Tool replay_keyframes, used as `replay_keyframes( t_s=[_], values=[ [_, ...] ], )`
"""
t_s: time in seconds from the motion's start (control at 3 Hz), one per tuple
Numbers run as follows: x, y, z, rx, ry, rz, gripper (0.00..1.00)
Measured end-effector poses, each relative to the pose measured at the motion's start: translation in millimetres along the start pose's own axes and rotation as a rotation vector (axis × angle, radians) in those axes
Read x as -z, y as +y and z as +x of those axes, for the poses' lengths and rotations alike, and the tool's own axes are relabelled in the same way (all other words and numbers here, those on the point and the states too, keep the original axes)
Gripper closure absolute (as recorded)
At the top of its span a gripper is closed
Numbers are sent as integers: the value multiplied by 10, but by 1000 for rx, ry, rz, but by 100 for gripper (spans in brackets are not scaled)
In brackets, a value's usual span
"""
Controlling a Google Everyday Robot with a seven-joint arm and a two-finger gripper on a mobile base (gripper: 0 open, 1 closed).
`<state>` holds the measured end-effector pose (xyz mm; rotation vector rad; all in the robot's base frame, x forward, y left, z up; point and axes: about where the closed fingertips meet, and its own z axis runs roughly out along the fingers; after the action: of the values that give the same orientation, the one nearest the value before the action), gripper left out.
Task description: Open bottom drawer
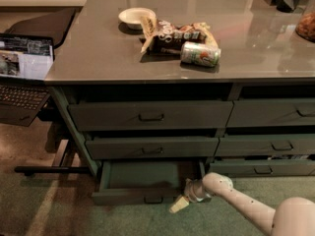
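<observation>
We are noting the bottom drawer (pixel 142 177) standing partly out at floor level, front running left-right, the gripper (pixel 179 203) sitting at its right end, handle (pixel 153 199) leftward; grip state unreadable.

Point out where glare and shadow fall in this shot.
Camera view: light glares off the countertop behind the can; deep shadow sits under its overhang; the bottom drawer, pulled out, is dimly lit; the gripper at its right front corner shows pale.
</observation>
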<state>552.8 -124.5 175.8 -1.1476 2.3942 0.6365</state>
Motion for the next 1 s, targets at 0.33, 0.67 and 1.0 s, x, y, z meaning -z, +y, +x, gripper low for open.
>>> replay_keyframes(
  t_s=[0.33,0.67,1.0],
  values=[
    [12,4,-8,0,0,0,0],
    [63,131,299,-27,51,17,18],
    [105,136,269,-28,53,18,42]
  ],
)
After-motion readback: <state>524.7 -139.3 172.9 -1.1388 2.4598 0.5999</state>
